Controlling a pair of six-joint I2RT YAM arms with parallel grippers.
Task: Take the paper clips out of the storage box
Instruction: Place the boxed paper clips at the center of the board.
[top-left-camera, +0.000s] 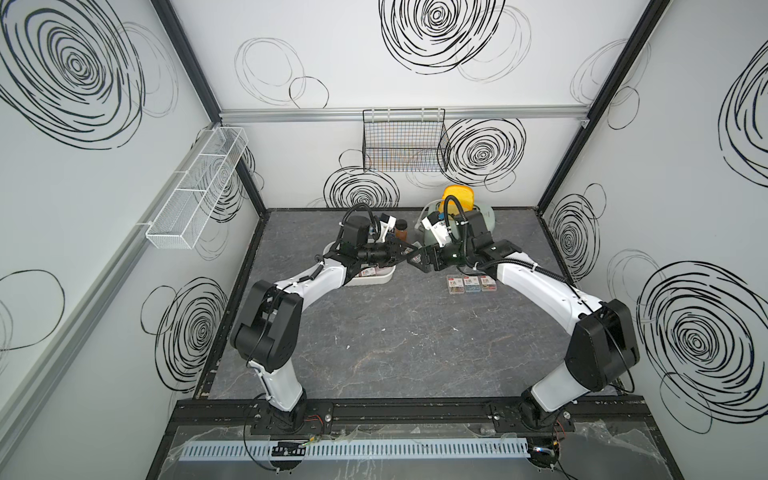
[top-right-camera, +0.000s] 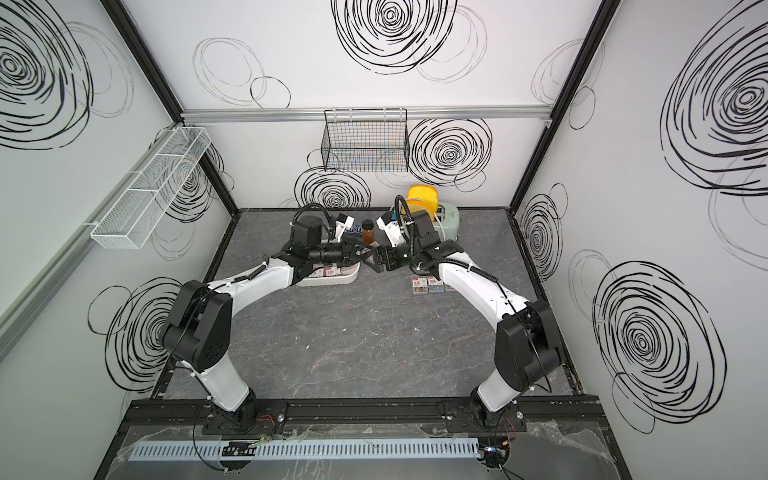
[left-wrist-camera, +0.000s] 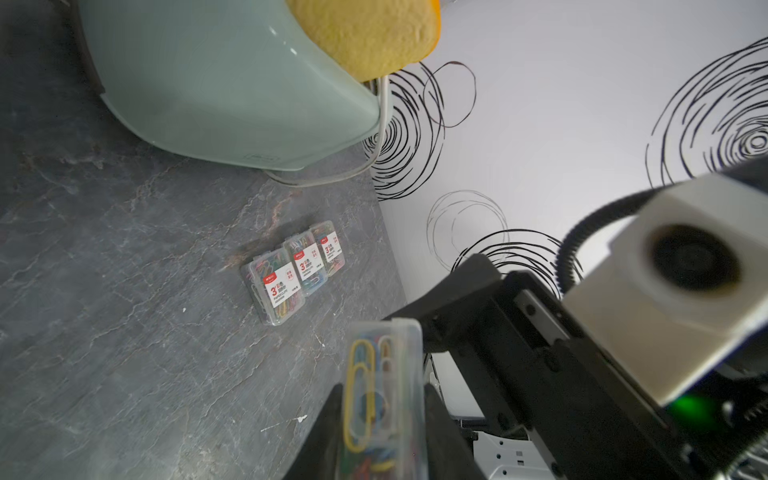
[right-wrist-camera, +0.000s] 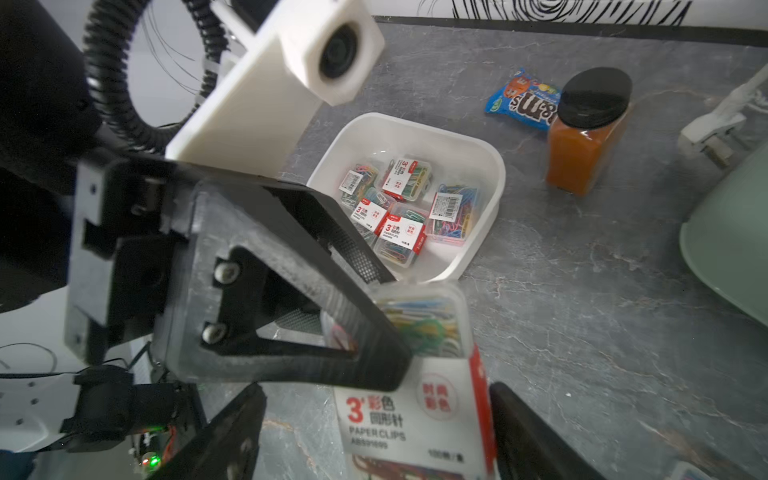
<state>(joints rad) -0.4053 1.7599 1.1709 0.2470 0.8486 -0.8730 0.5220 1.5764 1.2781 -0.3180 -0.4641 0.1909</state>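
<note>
We count five cases in storage box, three right of bench centre, one clamped in left gripper; right gripper splayed.

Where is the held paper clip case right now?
In the right wrist view the paper clip case is clamped by the left gripper, in mid-air just right of the storage box; the right gripper stands open around it.

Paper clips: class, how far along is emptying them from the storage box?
Done: three cases lie in a row on the table. In hand: the left gripper grips a fourth case, between the open jaws of the right gripper. Left: five cases sit in the storage box.
</note>
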